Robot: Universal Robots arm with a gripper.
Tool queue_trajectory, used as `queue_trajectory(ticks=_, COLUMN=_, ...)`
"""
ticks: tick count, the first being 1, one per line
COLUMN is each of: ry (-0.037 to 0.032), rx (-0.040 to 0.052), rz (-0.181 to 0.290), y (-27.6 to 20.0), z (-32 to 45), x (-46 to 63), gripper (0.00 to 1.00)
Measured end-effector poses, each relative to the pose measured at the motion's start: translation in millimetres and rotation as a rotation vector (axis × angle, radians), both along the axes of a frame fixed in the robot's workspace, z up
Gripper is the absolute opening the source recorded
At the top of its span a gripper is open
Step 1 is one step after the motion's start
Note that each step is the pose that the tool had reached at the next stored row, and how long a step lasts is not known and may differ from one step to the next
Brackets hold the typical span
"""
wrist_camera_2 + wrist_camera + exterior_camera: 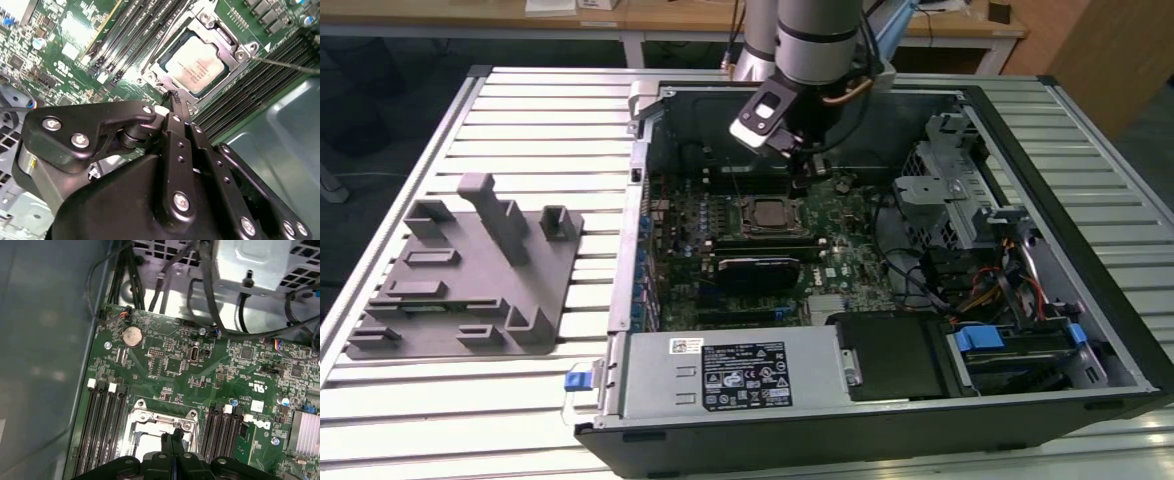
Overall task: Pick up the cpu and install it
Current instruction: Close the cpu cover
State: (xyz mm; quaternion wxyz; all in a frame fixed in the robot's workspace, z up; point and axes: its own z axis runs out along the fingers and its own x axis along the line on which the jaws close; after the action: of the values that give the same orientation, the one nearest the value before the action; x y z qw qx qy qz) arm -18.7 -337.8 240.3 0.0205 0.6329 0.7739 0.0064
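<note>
My end effector (175, 96) is clenched, its two fingers pressed together with nothing between them, and it hangs inside the open computer case (854, 440). The tips are at the edge of the metal socket frame (239, 54) on the green motherboard (170, 365); I cannot tell whether they touch it. The cpu (197, 67) lies flat in that frame, silvery top up, just beyond my tips and not in my grasp. Black memory slots (102, 415) run along both sides of the socket. Well away from me, outside the case, a grey tray (467, 270) rests on the slatted tabletop (520, 110).
</note>
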Motion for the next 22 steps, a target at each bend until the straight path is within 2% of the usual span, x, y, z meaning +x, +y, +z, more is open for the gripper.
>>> queue_trajectory(ticks=22, ry=0.0005, rx=-0.0006, rz=0.379, y=0.0, z=-4.8, x=-1.0, gripper=0.11)
